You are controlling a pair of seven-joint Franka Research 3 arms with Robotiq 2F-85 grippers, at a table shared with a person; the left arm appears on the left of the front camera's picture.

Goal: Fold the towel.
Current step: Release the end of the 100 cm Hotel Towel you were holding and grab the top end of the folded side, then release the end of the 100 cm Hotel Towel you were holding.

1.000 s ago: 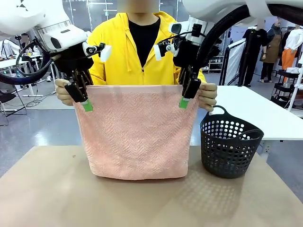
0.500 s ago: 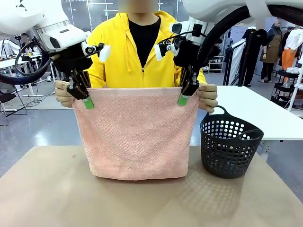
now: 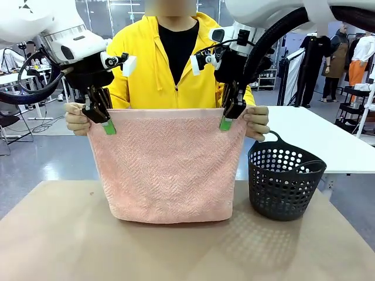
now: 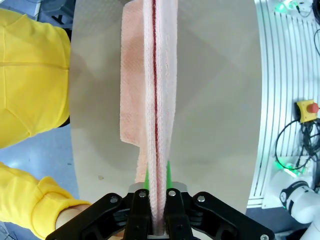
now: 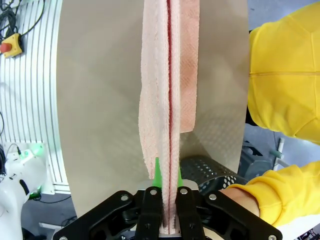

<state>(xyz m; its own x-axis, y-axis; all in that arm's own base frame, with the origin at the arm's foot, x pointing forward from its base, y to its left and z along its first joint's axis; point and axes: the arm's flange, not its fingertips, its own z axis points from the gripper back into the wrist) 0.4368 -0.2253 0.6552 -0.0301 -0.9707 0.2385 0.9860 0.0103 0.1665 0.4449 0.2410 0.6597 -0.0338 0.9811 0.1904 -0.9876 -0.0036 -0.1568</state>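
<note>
over the table [image 3: 58,246], wrist views show the towel [image 4: 162,100] doubled.

Left gripper [image 3: 106,125], right gripper [image 3: 226,121] raised level, well apart, fingers pointing down, both clamped on towel [image 3: 170,170] top edge.

one towel [image 3: 170,164] hangs at centre. two grippers, the left gripper [image 3: 107,127] and the right gripper [image 3: 226,123], come in on two white arms, the left arm [image 3: 35,20] and the right arm [image 3: 275,9]. one person [image 3: 158,64] stands at the far side with two hands up: one hand [image 3: 76,119] at the scene's left and a second hand [image 3: 258,122] at its right. one black basket [image 3: 284,181] sits at the right. there are two tables: a brown table [image 3: 58,246] near and a white table [image 3: 310,134] far right.
</note>
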